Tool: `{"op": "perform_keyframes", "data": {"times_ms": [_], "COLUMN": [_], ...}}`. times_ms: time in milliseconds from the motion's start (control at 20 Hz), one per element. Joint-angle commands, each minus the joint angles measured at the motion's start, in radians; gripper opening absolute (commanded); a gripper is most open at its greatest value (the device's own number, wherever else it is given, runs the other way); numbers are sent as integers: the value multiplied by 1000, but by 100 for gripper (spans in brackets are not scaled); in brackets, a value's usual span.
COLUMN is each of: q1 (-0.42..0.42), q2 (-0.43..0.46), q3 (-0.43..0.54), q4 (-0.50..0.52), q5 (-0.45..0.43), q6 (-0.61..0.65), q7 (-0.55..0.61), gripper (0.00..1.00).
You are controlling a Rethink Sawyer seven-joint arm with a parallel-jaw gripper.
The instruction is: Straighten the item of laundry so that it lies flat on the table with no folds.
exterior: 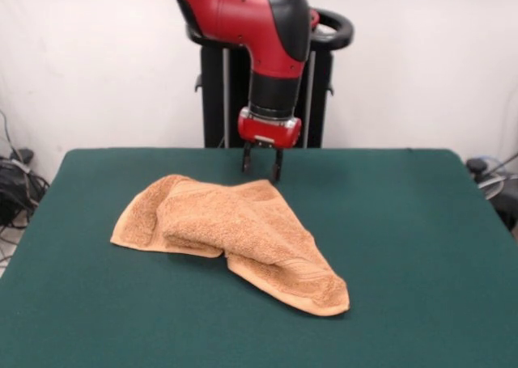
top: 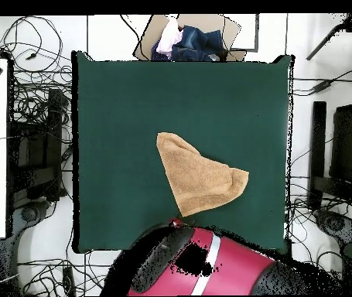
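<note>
The light orange-tan towel (exterior: 235, 230) lies crumpled and folded over itself near the middle of the dark green table (exterior: 405, 222). One corner points toward the front right. In the overhead view the towel (top: 198, 182) forms a rough triangle on the table (top: 132, 116). My gripper (exterior: 261, 171) hangs just above the towel's far edge, fingers pointing down and fully open, holding nothing. The arm hides the gripper in the overhead view. The white tag is hidden.
The robot's pedestal (exterior: 267, 101) stands behind the table's far edge. A box with clothes (top: 190, 39) sits beyond the table's far side in the overhead view. Cables (top: 32, 116) lie on the floor around the table.
</note>
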Motion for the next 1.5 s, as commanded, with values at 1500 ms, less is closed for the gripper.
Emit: {"op": "perform_keyframes", "data": {"times_ms": [1500], "q1": [-24], "q2": [116], "q3": [89], "q4": [-185], "q5": [4], "q6": [-145], "q7": [192], "gripper": [100]}}
